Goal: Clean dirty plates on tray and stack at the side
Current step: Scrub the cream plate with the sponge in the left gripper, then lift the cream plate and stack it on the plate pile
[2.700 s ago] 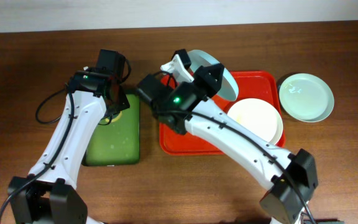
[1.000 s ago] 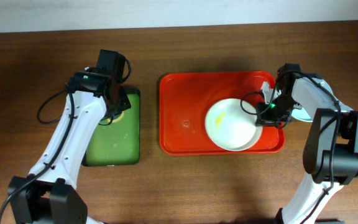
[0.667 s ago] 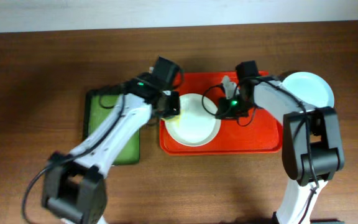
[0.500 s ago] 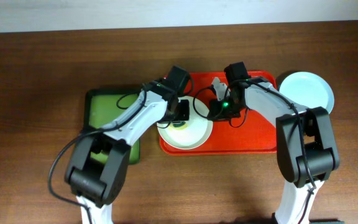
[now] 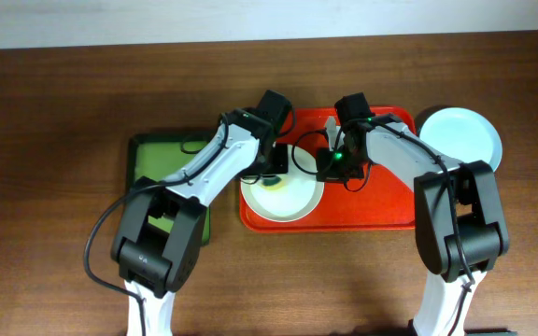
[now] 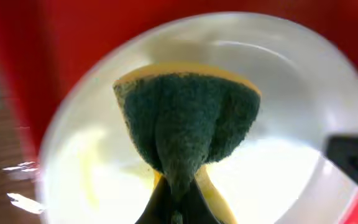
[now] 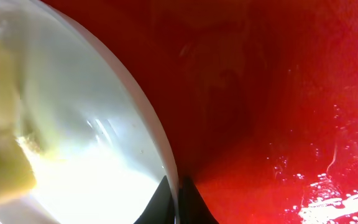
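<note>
Overhead, centre frame: left gripper [image 5: 271, 175] pinches a green sponge [image 6: 188, 118] onto the white plate [image 5: 283, 200] at the left edge of the tray [image 5: 381, 210]. Right gripper [image 5: 319, 164] nips the plate's rim. Scrubbing is the step in hand; next comes stacking it on the pale blue plate [image 5: 460, 140], upper right.

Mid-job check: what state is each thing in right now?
red tray: holds one plate.
white plate: on tray, yellow-smeared.
sponge: squeezed, on white plate.
left end effector: shut on sponge.
right end effector: shut on white plate's rim.
pale blue plate: off tray, on table.
</note>
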{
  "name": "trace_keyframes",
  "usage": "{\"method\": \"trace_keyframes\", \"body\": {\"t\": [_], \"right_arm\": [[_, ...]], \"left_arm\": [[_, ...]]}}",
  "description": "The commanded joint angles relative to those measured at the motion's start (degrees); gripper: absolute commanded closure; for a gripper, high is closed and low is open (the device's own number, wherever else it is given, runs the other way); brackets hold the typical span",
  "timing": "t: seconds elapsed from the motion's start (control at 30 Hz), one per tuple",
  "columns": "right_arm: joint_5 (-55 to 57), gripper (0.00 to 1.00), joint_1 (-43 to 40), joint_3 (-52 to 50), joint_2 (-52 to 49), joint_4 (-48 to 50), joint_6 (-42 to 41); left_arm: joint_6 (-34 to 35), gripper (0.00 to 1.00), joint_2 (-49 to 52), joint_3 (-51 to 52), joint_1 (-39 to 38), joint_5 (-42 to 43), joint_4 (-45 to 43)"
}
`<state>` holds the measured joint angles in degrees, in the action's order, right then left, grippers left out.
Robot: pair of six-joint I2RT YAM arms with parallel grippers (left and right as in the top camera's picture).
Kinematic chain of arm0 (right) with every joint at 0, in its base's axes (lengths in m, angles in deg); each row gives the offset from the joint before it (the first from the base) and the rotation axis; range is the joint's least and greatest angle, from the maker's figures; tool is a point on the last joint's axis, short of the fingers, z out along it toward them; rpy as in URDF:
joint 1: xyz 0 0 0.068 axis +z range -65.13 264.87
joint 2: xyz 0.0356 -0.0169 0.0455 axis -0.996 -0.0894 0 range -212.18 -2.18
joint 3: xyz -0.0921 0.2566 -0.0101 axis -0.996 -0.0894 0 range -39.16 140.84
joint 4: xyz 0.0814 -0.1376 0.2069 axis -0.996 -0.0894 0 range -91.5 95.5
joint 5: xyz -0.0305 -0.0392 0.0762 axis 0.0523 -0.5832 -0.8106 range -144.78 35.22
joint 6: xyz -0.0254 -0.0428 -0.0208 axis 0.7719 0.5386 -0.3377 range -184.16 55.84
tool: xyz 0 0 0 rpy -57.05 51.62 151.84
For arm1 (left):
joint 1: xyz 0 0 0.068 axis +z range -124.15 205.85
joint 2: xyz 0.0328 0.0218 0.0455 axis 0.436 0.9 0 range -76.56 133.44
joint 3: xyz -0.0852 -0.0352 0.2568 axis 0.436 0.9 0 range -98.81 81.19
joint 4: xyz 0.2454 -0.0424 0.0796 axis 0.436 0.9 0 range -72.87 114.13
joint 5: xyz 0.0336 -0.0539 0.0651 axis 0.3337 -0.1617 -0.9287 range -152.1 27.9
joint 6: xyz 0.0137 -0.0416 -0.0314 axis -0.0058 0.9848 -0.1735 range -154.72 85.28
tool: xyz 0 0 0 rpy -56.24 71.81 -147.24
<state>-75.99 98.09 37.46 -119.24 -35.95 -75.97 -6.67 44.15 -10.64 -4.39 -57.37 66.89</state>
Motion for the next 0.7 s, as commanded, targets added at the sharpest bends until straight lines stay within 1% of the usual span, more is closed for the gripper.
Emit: {"method": "trace_keyframes", "body": {"t": [0.0,0.07,0.1,0.2,0.27,0.3,0.33,0.37,0.4,0.47,0.5,0.57,0.6,0.67], "right_arm": [[5.4,0.96,-0.1,-0.7,-0.7,0.2,-0.7],[5.4,0.96,-0.1,-0.7,-0.7,0.2,-0.7],[5.4,0.96,-0.1,-0.7,-0.7,0.2,-0.7],[5.4,0.96,-0.1,-0.7,-0.7,0.2,-0.7],[5.4,0.96,-0.1,-0.7,-0.6,0.1,-0.7],[5.5,0.96,-0.1,-0.7,-0.6,-0.2,-0.7],[5.5,0.96,-0.1,-0.7,-0.3,-0.3,-0.7],[6.0,0.96,-0.1,-0.6,0.6,-0.4,-0.7],[9.9,0.96,-0.1,0.2,2.8,-2.6,-0.7],[15.9,0.96,0.3,2.4,6.9,-6.4,-0.7],[20.9,0.96,1.2,2.9,9.6,-7.2,-0.7],[29.8,0.96,5.5,5.6,14.9,-10.7,-0.7],[38.2,0.96,9.6,8.5,17.7,-13.4,-0.7],[56.9,0.96,16.1,12.9,20.0,-17.9,-0.7]], "left_arm": [[0.1,1.00,3.1,0.0,-0.4,5.5,-0.9],[0.1,1.00,6.6,0.0,-0.3,-2.6,0.0],[0.1,1.00,7.0,0.0,-0.3,-8.0,1.6],[0.1,1.00,7.0,-0.4,-0.3,-29.7,9.1],[0.3,1.00,6.1,-1.6,-0.3,-30.7,10.6],[1.9,1.00,4.7,-2.8,-0.3,-30.7,10.7],[2.6,1.00,3.2,-3.8,-0.3,-30.1,11.3],[2.6,1.00,0.2,-4.7,-0.3,-27.6,12.1],[2.6,1.00,-3.5,-4.8,0.4,-24.3,13.4],[2.8,1.00,-11.0,-4.8,4.0,-22.0,17.0],[2.7,1.00,-14.4,-4.8,7.1,-21.9,19.9],[2.7,1.00,-16.5,-4.8,13.4,-22.7,25.2],[2.7,1.00,-16.5,-4.1,16.1,-22.7,25.7],[2.7,1.00,-16.5,-2.7,19.2,-22.6,25.8]]}}
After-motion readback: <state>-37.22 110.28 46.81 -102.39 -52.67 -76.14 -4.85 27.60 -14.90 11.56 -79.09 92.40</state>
